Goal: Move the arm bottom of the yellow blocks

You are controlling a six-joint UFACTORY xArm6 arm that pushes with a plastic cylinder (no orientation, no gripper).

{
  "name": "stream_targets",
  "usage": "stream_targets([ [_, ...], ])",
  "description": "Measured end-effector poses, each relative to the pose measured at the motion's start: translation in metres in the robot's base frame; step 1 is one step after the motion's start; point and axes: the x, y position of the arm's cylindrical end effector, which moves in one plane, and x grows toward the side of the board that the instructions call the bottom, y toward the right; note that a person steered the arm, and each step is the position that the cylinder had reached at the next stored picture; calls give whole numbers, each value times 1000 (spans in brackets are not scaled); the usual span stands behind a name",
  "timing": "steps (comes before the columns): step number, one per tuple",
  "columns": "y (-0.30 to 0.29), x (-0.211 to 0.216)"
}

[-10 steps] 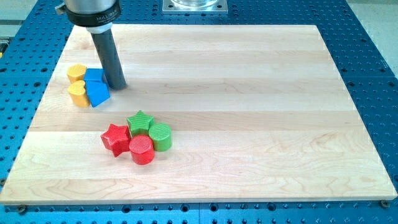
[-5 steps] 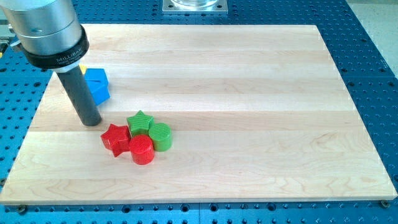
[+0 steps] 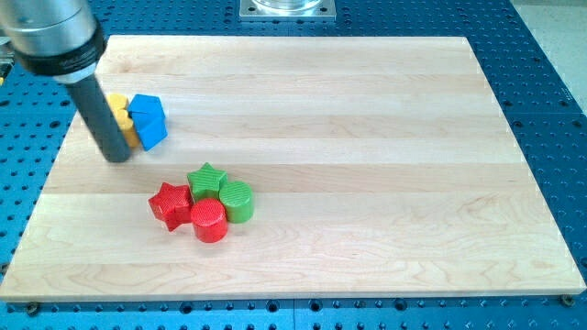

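My rod comes down from the view's top left, and my tip (image 3: 116, 156) rests on the wooden board just below and left of the yellow blocks. Two yellow blocks (image 3: 120, 117) sit at the board's left, partly hidden behind the rod, so their shapes are unclear. Two blue blocks (image 3: 149, 120) touch them on the right. The tip is close to the lower yellow block; I cannot tell whether it touches.
A cluster lies lower on the board: a red star (image 3: 171, 203), a red cylinder (image 3: 209, 220), a green star (image 3: 206, 180) and a green cylinder (image 3: 238, 201). The wooden board (image 3: 367, 137) lies on a blue perforated table.
My tip moved from the right of the blue blocks, swung down and left around them, then came up to just below-left of the yellow blocks. The yellow and blue blocks have shifted a little to the right and turned slightly; the red and green ones have not moved.
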Motion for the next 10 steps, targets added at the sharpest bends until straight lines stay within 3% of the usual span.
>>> stream_targets([
  [1, -54, 48],
  [5, -53, 60],
  [6, -39, 64],
  [7, -3, 110],
  [8, 44, 106],
  [10, 33, 114],
])
